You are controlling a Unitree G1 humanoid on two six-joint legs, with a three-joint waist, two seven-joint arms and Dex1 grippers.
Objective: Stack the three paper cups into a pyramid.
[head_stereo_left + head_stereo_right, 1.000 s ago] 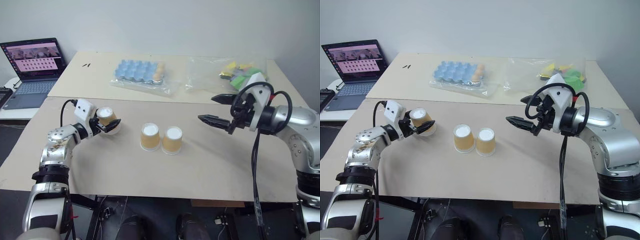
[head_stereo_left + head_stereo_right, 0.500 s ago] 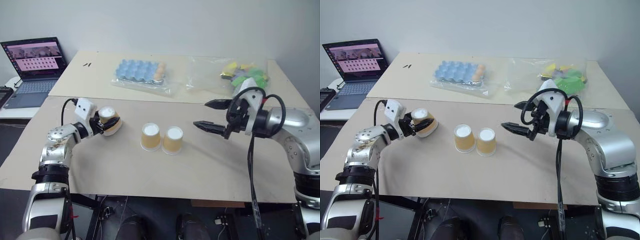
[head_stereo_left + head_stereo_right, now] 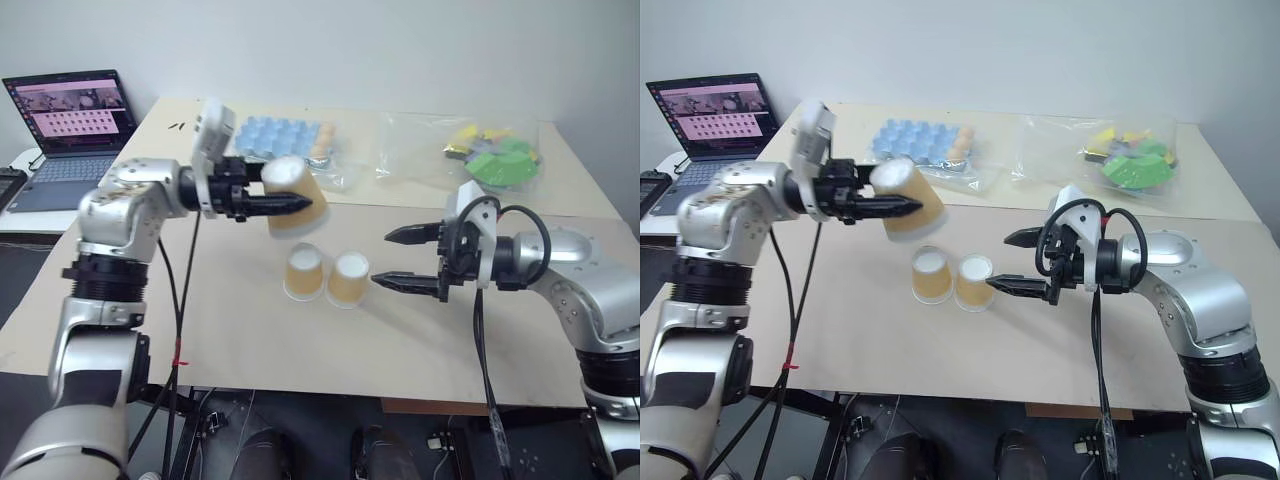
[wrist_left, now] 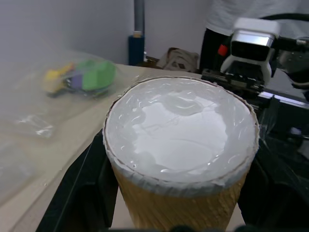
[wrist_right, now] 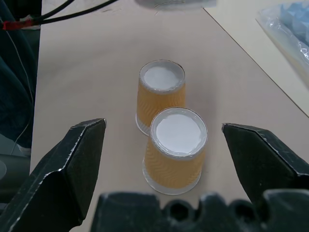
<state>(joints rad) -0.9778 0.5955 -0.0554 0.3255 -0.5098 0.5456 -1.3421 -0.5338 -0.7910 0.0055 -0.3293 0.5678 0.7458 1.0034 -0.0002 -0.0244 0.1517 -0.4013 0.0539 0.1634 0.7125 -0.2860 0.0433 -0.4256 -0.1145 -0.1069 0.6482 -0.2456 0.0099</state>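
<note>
The three paper cups are split: two stand upside down, touching side by side, on the near part of the counter [image 3: 480,340], the left cup [image 3: 303,273] and the right cup [image 3: 348,278]. The third cup [image 3: 292,196] hangs in the air above and slightly left of the pair, upside down and somewhat tilted. The left end effector [image 3: 285,204] is clamped on this third cup, its black fingers [image 3: 262,207] reaching level toward the right. The right end effector [image 3: 398,258] hovers just right of the right cup, its fingers spread wide with nothing between them.

A second ago the left end effector held its cup low, close to the counter at the left; it has since lifted and carried it rightward over the pair. The right end effector has eased in closer to the pair.

Each cup is tapered, with tan-orange sides and a flat white base.
</note>
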